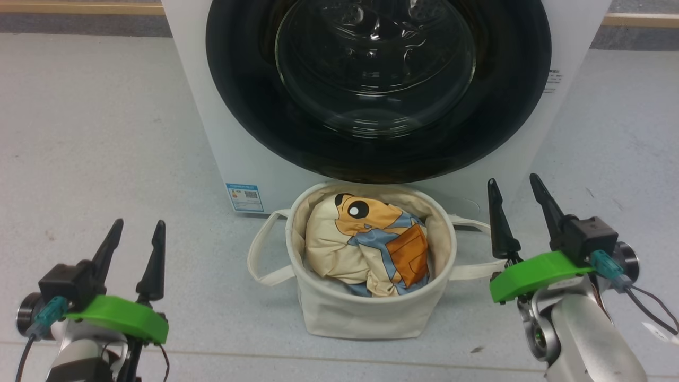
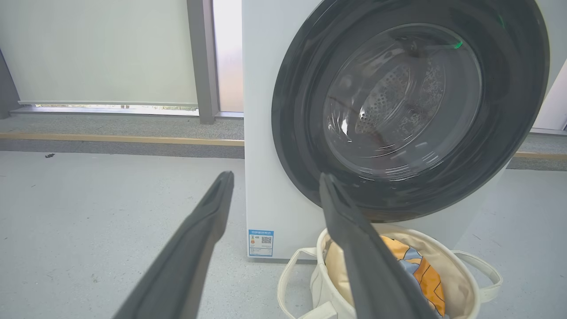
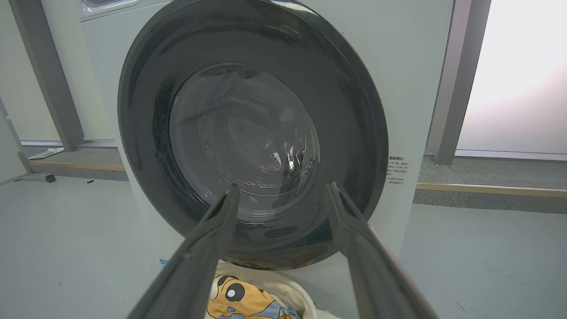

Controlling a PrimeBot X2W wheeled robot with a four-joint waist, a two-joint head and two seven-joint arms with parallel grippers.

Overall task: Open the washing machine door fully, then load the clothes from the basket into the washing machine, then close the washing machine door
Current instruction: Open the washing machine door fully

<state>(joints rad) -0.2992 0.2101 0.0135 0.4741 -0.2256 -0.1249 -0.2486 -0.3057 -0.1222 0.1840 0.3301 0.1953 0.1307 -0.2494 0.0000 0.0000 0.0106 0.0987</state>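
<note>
While both pairs of jaws stand apart and empty, the round, black-rimmed glass washing machine door (image 1: 377,79) lies shut ahead and above, nearer the right gripper (image 1: 512,180) than the left gripper (image 1: 139,224)

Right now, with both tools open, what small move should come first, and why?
Probably lift the right tool toward the rim of the washing machine door: it looks shut against the washing machine, while the clothes lie in the basket, so loading must wait.
</note>
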